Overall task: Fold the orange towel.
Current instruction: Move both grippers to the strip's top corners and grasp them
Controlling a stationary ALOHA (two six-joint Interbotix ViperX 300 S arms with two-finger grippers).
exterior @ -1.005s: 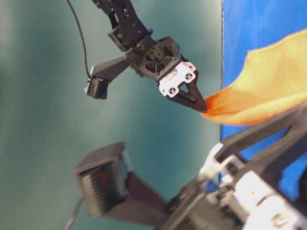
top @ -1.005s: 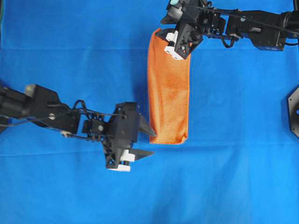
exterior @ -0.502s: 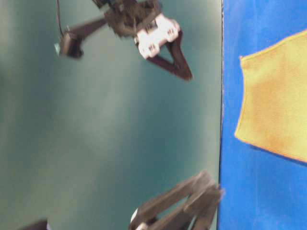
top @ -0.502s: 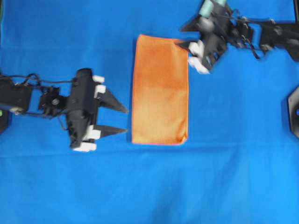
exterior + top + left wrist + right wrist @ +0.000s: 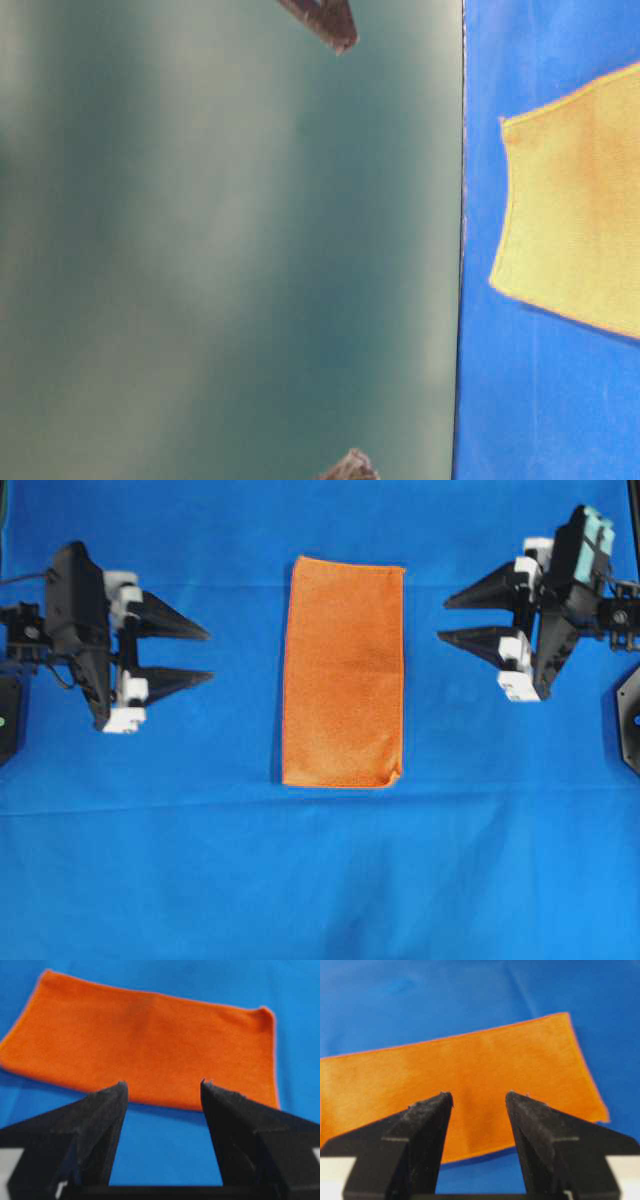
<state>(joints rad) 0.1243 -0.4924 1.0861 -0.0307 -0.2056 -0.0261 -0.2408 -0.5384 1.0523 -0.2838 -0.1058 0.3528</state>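
The orange towel (image 5: 343, 673) lies folded mid-way across the blue cloth (image 5: 320, 880), between the empty, spread-jawed left gripper (image 5: 205, 652) and right gripper (image 5: 444, 620).

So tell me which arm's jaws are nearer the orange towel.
Right, narrowly. The right gripper sits open off the orange towel on its right edge; the left gripper sits open, farther off its left edge. Neither touches it.

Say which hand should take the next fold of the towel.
Neither clearly. The towel lies flat as a narrow strip between them; the left hand and right hand are both open, empty and well clear. Right, marginally: it sits nearer a top corner.
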